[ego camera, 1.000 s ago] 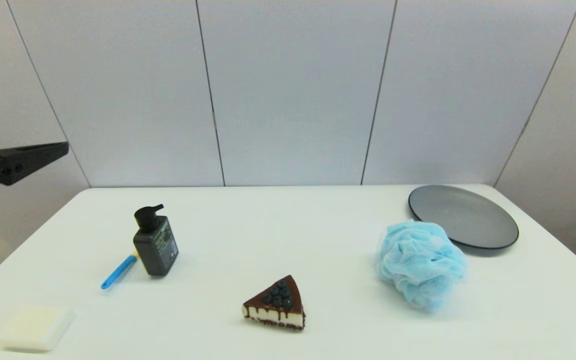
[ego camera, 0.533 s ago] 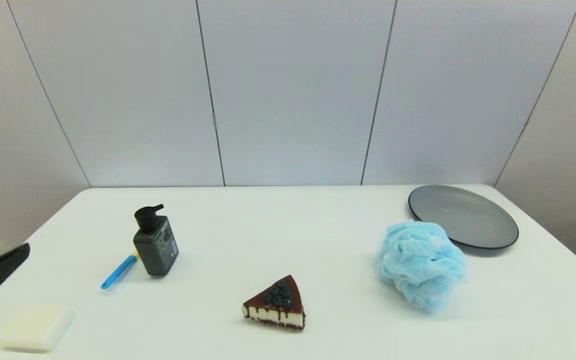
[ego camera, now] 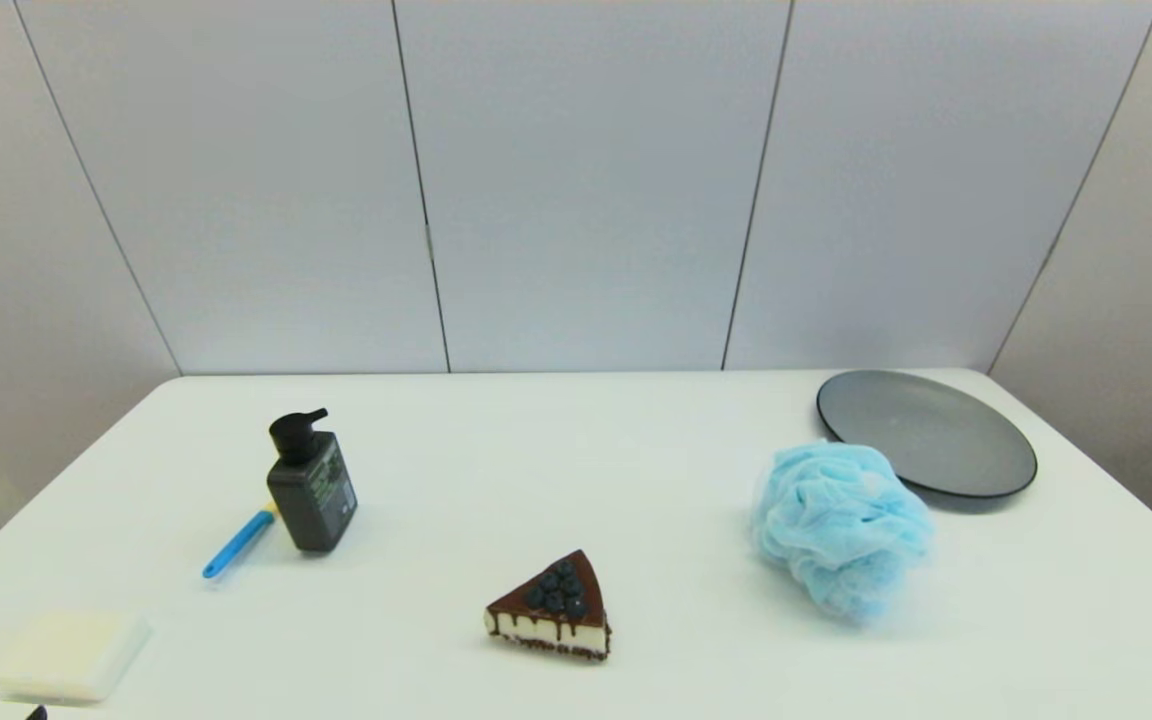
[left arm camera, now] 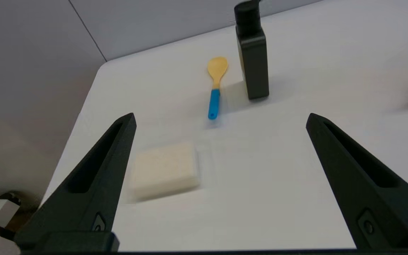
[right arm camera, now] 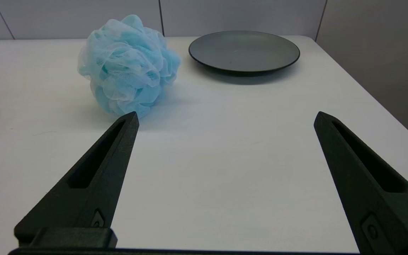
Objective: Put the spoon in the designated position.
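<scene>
The little plastic spoon with the yellow bowl and blue handle [left arm camera: 214, 86] is lying on the white bench [ego camera: 576, 480] just beside the black pump bottle [ego camera: 311, 485]. The left end effector [left arm camera: 220, 122] and right end effector [right arm camera: 225, 118] are both hanging spread wide, gripping nothing.

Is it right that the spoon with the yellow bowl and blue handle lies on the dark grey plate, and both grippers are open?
No: the spoon lies on the white table beside the black pump bottle, as the head view shows. The plate is bare.
</scene>
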You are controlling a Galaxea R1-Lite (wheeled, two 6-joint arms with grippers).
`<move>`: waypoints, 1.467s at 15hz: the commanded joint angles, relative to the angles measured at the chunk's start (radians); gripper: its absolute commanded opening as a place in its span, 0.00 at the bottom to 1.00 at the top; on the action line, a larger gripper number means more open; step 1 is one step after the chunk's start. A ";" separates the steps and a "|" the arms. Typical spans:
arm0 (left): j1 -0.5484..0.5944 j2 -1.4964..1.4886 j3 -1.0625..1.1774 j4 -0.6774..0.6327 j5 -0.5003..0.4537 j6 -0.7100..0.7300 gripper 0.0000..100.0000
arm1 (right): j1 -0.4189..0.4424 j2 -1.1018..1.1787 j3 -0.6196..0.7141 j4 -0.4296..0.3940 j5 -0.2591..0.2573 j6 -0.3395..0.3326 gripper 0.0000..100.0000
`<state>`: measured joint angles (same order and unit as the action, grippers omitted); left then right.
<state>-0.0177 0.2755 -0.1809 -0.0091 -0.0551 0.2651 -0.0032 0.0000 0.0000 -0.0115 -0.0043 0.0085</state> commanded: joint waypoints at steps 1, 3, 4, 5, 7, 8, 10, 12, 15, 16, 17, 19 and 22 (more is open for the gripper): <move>0.001 -0.193 0.136 0.001 0.001 -0.010 1.00 | 0.000 0.000 0.002 -0.001 0.000 -0.002 1.00; 0.002 -0.245 0.167 0.006 0.000 -0.061 1.00 | 0.000 0.000 0.002 -0.001 0.000 0.001 1.00; 0.002 -0.276 0.181 0.006 0.003 -0.095 1.00 | 0.000 0.000 0.002 -0.001 0.000 0.001 1.00; 0.002 -0.276 0.181 0.009 0.003 -0.129 1.00 | 0.000 0.000 0.002 -0.001 0.000 0.001 1.00; 0.002 -0.276 0.181 0.009 0.004 -0.175 1.00 | 0.000 0.000 0.002 -0.001 0.000 0.001 1.00; 0.002 -0.277 0.181 0.008 0.021 -0.196 1.00 | 0.000 0.000 0.002 -0.001 0.000 -0.002 1.00; 0.002 -0.277 0.181 0.006 0.057 -0.262 1.00 | 0.000 0.000 0.002 -0.001 0.000 0.001 1.00; 0.002 -0.277 0.181 0.006 0.057 -0.268 1.00 | 0.000 0.000 0.002 -0.001 0.000 0.001 1.00; 0.002 -0.277 0.181 0.006 0.057 -0.268 1.00 | 0.000 0.000 0.002 -0.001 0.000 0.001 1.00; 0.002 -0.277 0.181 0.006 0.057 -0.268 1.00 | 0.000 0.000 0.002 -0.001 0.000 0.001 1.00; 0.002 -0.277 0.181 0.006 0.057 -0.268 1.00 | 0.000 0.000 0.002 -0.001 0.000 0.001 1.00; 0.002 -0.277 0.181 0.006 0.057 -0.268 1.00 | 0.000 0.000 0.002 -0.001 0.000 0.001 1.00; 0.002 -0.276 0.181 0.006 0.057 -0.268 1.00 | 0.000 0.000 0.002 -0.001 0.000 0.001 1.00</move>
<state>-0.0153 -0.0019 0.0000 -0.0028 0.0013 -0.0023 -0.0032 0.0000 0.0000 -0.0115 -0.0043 0.0091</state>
